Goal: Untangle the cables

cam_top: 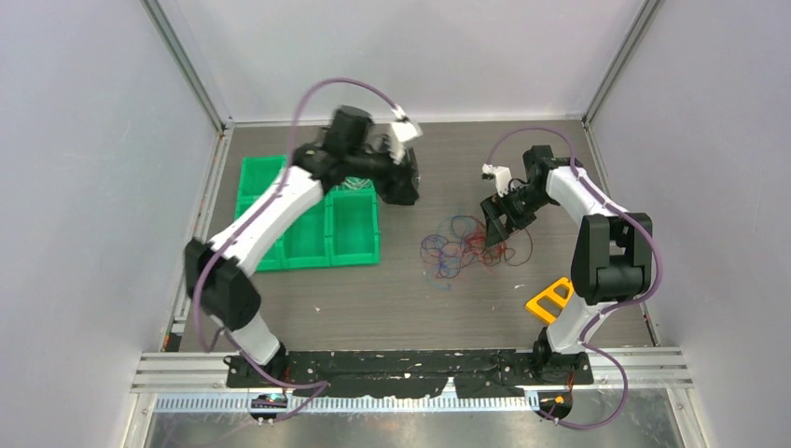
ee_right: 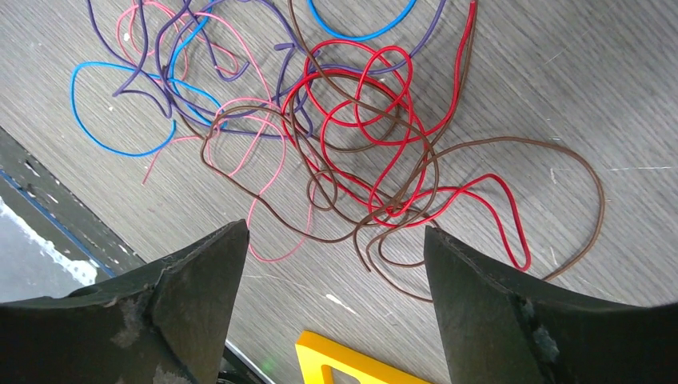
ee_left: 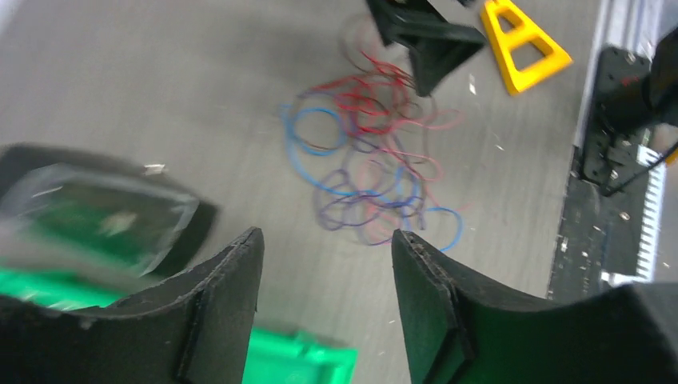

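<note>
**Right gripper poised over the tangle, a single strand the prize**

The table [cam_top: 373, 308] carried a green compartment tray [cam_top: 308, 238] along its left edge and a yellow triangular piece [cam_top: 550, 299] toward its near right corner. The cables [cam_top: 464, 245] lay in one heap between them, a little right of the table's middle.

The left gripper [ee_left: 324, 240] hung above the tray's far right corner, well apart from the heap, jaws parted with nothing between them. The right gripper [ee_right: 336, 236] hovered just over the heap's right side, jaws wide and likewise empty.

The step in hand looked like a pick by the right arm. It would go best aimed at an outlying loop rather than the dense middle, where closing would likely catch several wires at once. A slow pull toward the table's right edge should show which strands drag along. The left gripper could pin the rest.

The heap itself was flat, loose and spread out. Red coils made its thickest knot, crossed by a long brown wire whose wide loop strayed out alone. Purple, blue and pink curls overlapped on the tray's side. Every wire was very thin and springy-looking.
</note>
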